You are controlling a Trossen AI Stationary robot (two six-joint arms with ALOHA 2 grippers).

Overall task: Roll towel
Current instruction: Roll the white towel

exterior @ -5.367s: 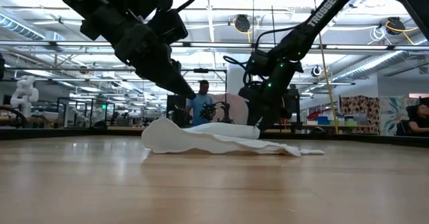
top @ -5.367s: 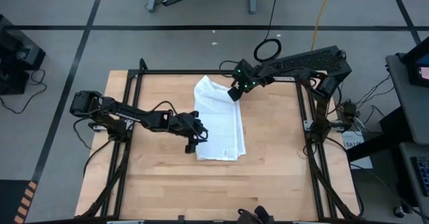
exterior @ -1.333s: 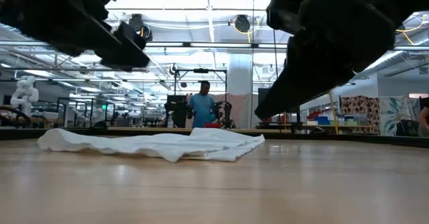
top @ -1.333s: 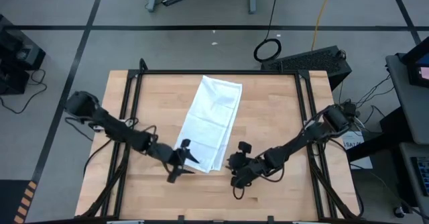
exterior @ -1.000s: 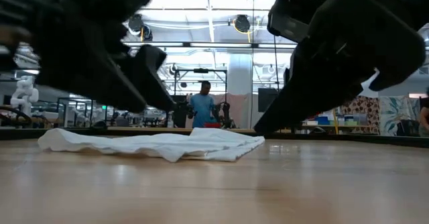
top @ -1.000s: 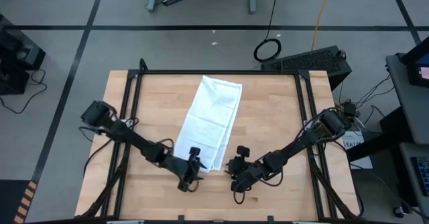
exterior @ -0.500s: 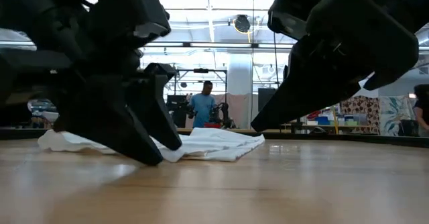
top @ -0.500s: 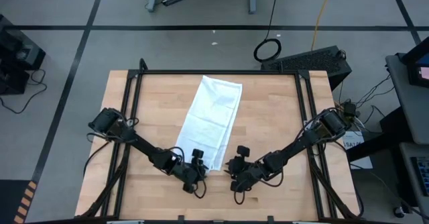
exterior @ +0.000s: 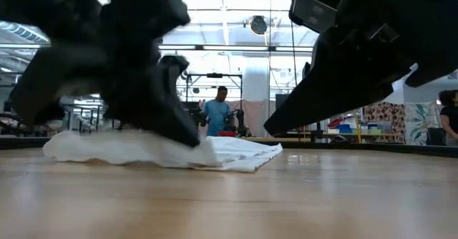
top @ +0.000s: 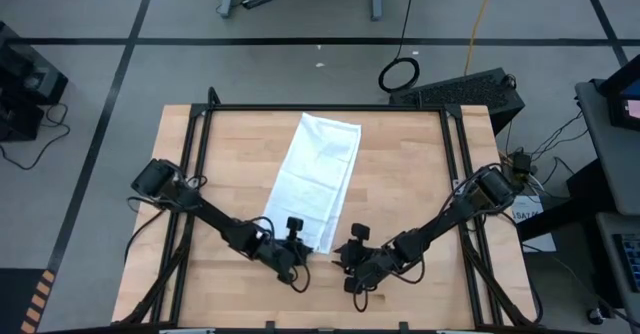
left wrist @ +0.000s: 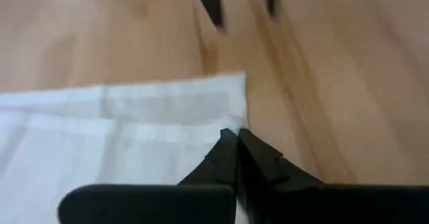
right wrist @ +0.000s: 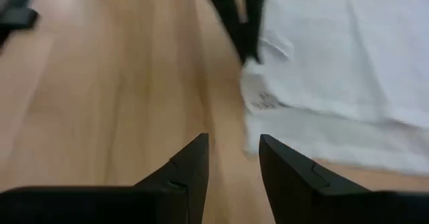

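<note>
The white towel (top: 318,174) lies flat as a long strip, running from the table's far edge toward the near middle. My left gripper (left wrist: 236,138) is at the towel's near end and shut on it; the low view shows its tip (exterior: 192,139) down on the cloth. My right gripper (right wrist: 232,143) stands open over bare wood just to the right of the towel's near right corner (right wrist: 258,100). It touches nothing, and in the high view it (top: 346,260) is close to the left one. My left gripper pinches the towel's near short edge (left wrist: 238,120) between its two fingers, close to the near right corner (left wrist: 241,80). The fingers slant down from the table's left side. One layer or several, I cannot tell. The rest of the towel lies on the table.
The wooden tabletop (top: 420,174) shows bare on both sides of the towel and toward the near edge. Black frame rails (top: 200,124) run along the table's sides and far edge. A person (exterior: 217,114) stands far off in the room beyond the table.
My left gripper has gone toward the table's near edge and down to the towel's near end, tipped further down, and shut on the near edge. The towel's far part has stayed where it was. My right gripper has also come toward the near edge and closed partway.
</note>
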